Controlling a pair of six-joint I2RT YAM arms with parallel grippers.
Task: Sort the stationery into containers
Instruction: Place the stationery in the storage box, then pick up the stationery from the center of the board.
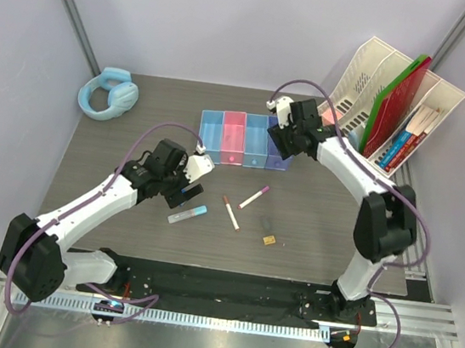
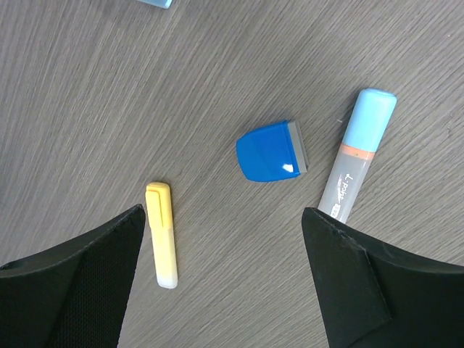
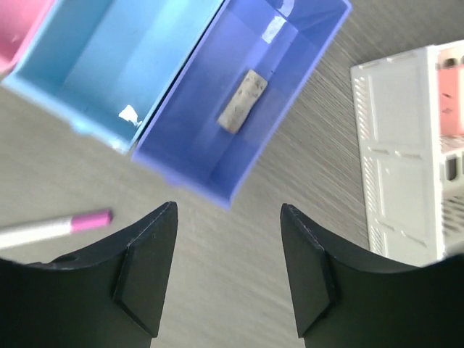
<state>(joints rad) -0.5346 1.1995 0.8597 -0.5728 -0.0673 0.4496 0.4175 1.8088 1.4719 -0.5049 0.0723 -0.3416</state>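
Left gripper (image 2: pixel 223 217), jaws wide, hovers over blue block (image 2: pixel 270 151) lying just ahead; centring first should spare yellow marker (image 2: pixel 161 232).

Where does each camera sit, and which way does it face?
Top external: above and behind the robot, looking down on the grey wood-grain table, the left arm, right arm and four translucent plastic bins.
Left wrist: on the left arm, facing down at a yellow marker, blue block and pale blue tube; open left claw frames them.
Right wrist: on the right arm, facing down into the translucent purple plastic bin; open right claw shows.
Shared: top and left wrist both show the tube.
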